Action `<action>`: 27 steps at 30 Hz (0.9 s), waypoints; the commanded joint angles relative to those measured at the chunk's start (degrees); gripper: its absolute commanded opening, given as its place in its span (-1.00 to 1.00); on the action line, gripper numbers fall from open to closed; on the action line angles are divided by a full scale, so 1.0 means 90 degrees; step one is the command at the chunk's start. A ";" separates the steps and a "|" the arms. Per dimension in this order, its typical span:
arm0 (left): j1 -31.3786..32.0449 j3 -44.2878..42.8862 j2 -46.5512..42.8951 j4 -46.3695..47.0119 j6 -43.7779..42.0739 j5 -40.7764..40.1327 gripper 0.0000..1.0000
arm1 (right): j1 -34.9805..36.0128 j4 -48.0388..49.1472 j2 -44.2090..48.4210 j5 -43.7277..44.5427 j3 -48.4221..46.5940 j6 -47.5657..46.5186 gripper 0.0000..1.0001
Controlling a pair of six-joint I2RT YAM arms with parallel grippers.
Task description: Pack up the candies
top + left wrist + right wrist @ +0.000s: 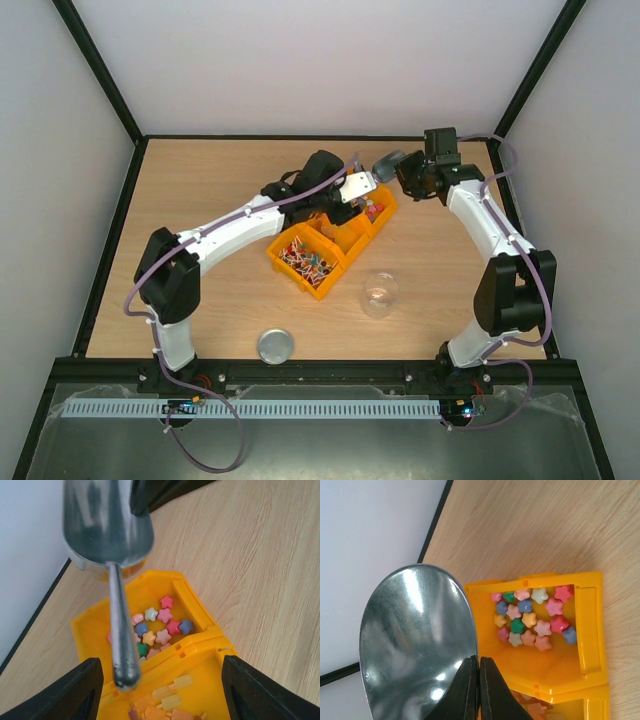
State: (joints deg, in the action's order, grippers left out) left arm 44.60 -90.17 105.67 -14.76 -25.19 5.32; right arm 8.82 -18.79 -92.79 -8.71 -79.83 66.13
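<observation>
The candies (pixel 303 258), tiny red and white wrapped sweets, fill the near-left compartment of the yellow bin (pixel 352 252); the wrist views do not show them. My right gripper (pixel 408 174) is shut on the rim of a metal scoop (pixel 387 161) and holds it above the bin's far end; its fingers (pixel 487 690) pinch the empty bowl's edge (pixel 415 645). My left gripper (pixel 352 192) hovers over the bin, open. In the left wrist view the scoop's handle (pixel 119 630) hangs between the wide-apart fingers (pixel 75 695), touching neither.
Star-shaped pastel pieces (pixel 532 617) lie in the bin's far compartment, and pastel block pieces (pixel 172 695) in the middle one. A clear jar (pixel 380 294) stands right of the bin, and its metal lid (pixel 275 345) lies near the front edge.
</observation>
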 commanded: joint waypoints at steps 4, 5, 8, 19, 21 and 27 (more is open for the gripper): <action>0.0081 0.0189 -0.0062 0.1265 -0.0133 -0.0024 0.10 | 0.0108 0.0006 0.0237 -0.0162 0.0240 0.0291 -0.97; 0.0078 0.0162 0.0006 0.1314 -0.0090 -0.0069 0.04 | 0.0120 0.0007 0.0254 -0.0165 0.0238 0.0294 -0.97; 0.0077 0.0088 0.0164 0.1398 -0.0079 -0.0083 -0.10 | 0.0124 0.0043 0.0306 -0.0219 0.0296 0.0345 -0.97; 0.0073 0.0245 0.0311 0.1751 -0.0123 -0.0210 -0.24 | 0.0121 0.0143 0.0416 -0.0483 0.0468 0.0481 -0.97; 0.0075 0.0286 0.0310 0.1756 -0.0173 -0.0214 -0.24 | 0.0117 0.0134 0.0418 -0.0486 0.0455 0.0466 -0.97; 0.0063 0.0359 0.0310 0.1811 -0.0247 -0.0192 -0.33 | 0.0121 0.0154 0.0382 -0.0602 0.0462 0.0475 -0.97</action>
State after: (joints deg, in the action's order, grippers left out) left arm 44.99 -87.64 107.85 -0.82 -26.61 3.79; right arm 9.52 -17.69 -91.05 -12.64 -76.18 69.67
